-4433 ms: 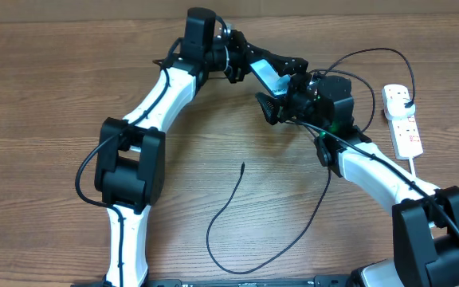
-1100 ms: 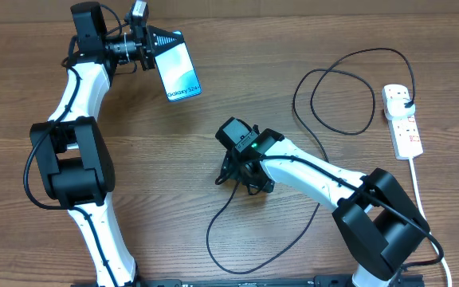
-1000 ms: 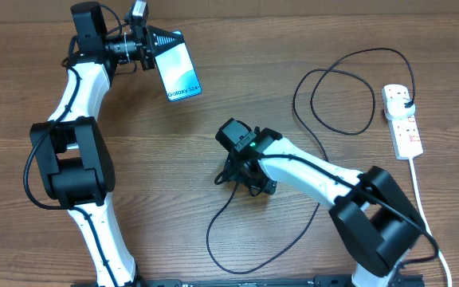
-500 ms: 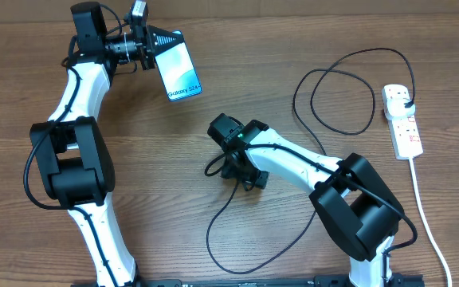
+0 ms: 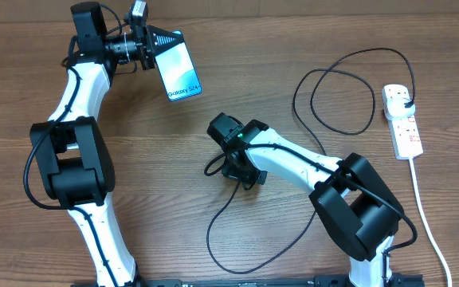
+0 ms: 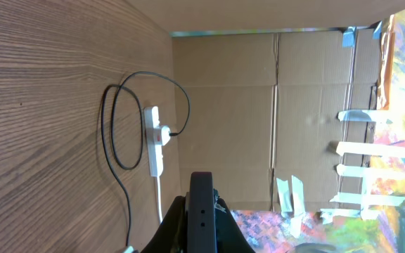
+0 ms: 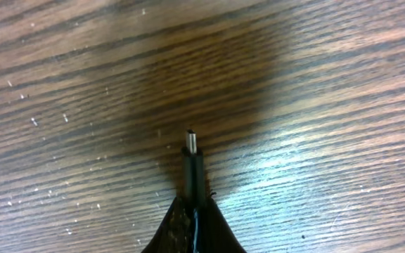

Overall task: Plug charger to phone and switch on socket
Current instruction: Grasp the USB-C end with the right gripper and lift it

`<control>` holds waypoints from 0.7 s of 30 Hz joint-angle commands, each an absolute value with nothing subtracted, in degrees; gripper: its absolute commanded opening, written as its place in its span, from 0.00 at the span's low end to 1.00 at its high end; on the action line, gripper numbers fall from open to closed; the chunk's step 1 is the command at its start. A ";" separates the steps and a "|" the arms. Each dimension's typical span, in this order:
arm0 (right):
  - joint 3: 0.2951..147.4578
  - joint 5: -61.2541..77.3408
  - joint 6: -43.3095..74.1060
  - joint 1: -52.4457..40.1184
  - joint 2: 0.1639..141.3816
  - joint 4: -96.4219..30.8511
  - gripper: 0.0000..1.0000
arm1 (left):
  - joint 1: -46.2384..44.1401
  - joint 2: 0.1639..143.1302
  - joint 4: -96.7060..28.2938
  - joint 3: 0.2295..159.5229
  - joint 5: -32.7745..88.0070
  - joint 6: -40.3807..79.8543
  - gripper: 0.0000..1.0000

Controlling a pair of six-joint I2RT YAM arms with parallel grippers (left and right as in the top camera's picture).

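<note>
My left gripper point(image 5: 163, 41) is raised at the far left and shut on the top end of the phone point(image 5: 179, 71), whose cyan screen faces up. The left wrist view shows the phone's dark edge point(image 6: 202, 211) between the closed jaws. In the middle of the table, my right gripper point(image 5: 234, 170) is shut on the charger point(image 5: 208, 236) close to its connector. That connector tip point(image 7: 192, 143) sticks out past the closed fingers point(image 7: 178, 228), just above the wood. The cable loops right to the white socket point(image 5: 402, 120), where its black plug point(image 5: 406, 99) sits.
The socket's thick white cord point(image 5: 426, 226) runs down the right side to the front edge. A wide loop of the black cable point(image 5: 295, 96) lies left of the socket. A cardboard wall point(image 6: 259, 105) stands behind the table.
The right gripper has closed on the charger's connector end after coming down to the table. The left arm and the phone have moved to the far left.
</note>
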State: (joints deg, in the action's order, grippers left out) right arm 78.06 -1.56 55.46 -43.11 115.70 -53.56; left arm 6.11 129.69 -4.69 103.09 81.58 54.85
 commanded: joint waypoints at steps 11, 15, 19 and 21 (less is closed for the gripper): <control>81.19 25.63 40.69 -37.58 113.97 -45.78 0.04 | 6.46 129.43 -4.36 103.61 83.90 53.98 0.04; 81.19 41.63 33.74 -34.35 113.14 -38.17 0.04 | 6.83 129.43 -4.40 103.61 85.41 54.08 0.04; 81.19 52.82 29.06 -31.94 113.14 -32.18 0.04 | 7.92 129.43 -4.40 103.61 86.13 55.53 0.04; 81.19 56.10 27.68 -31.07 113.14 -29.98 0.04 | 8.69 129.43 -4.40 103.61 86.61 55.90 0.04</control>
